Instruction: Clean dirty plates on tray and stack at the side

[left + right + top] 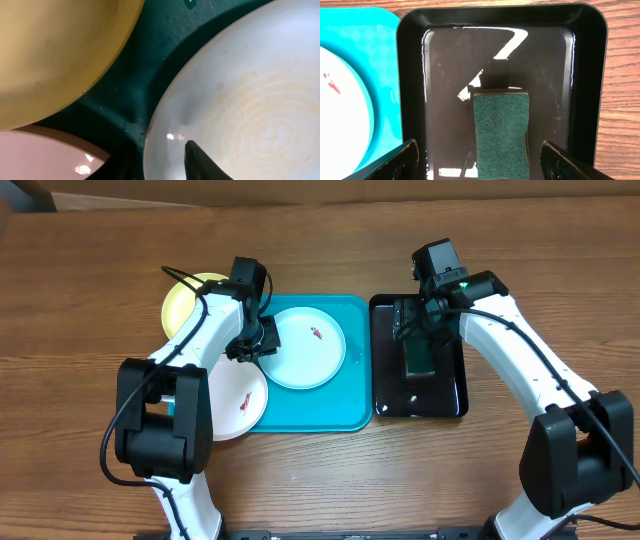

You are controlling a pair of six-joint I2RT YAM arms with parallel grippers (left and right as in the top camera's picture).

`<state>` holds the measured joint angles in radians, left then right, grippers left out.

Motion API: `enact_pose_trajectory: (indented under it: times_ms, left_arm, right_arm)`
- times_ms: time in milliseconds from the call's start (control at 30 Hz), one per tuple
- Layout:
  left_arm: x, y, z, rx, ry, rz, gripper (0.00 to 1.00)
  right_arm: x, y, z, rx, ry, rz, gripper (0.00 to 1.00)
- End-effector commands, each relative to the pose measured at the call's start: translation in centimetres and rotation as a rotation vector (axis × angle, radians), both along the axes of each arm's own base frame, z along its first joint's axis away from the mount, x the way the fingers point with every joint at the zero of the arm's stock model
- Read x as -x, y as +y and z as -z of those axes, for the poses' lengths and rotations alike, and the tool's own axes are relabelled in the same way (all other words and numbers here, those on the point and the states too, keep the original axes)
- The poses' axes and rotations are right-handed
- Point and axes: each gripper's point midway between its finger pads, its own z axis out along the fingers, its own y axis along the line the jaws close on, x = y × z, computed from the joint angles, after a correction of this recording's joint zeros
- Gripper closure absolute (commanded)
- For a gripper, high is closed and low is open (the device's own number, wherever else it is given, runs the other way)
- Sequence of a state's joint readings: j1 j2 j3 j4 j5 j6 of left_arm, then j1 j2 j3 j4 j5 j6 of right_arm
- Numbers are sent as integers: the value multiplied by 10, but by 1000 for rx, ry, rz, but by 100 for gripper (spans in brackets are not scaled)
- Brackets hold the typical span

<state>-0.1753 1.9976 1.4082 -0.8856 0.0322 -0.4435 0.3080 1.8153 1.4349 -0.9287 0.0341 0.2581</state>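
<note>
Pale plate (pixel 310 348) on tray (pixel 338 406), rim within left gripper (pixel 262 342), closure unclear; right gripper (pixel 479 150) wide open above sponge (pixel 501 132).

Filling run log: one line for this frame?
left claw: at rim of plate on turquoise tray, grip unclear | right claw: open above sponge in black tray

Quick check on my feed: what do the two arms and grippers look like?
Left arm and right arm: white tubular links, bulky black joints, thin black cables looping alongside. A green light glows on the right wrist. The right gripper has dark, flat, wedge-like fingers.
</note>
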Motion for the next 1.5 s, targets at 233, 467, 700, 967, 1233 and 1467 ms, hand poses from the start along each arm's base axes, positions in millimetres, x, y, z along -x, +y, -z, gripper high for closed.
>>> enact_pose_trajectory:
  times_ms: [233, 467, 700, 967, 1233, 1467]
  left_arm:
    - [-3, 1, 3, -14, 4, -8, 79]
    - [0, 1, 4, -16, 13, -8, 78]
    - [4, 2, 8, -18, 23, -8, 83]
    - [6, 1, 10, -18, 28, -3, 83]
    - [11, 1, 17, -19, 35, -3, 84]
    - [8, 1, 17, -17, 22, -4, 96]
  right_arm:
    - [-3, -2, -9, 11, -19, 9, 20]
    - [0, -3, -6, 15, -5, 9, 21]
    - [0, -3, 0, 15, -8, 10, 23]
    - [0, -3, 0, 13, -10, 10, 23]
    - [0, -3, 0, 14, -7, 10, 23]
    - [-1, -5, 0, 25, -11, 14, 23]
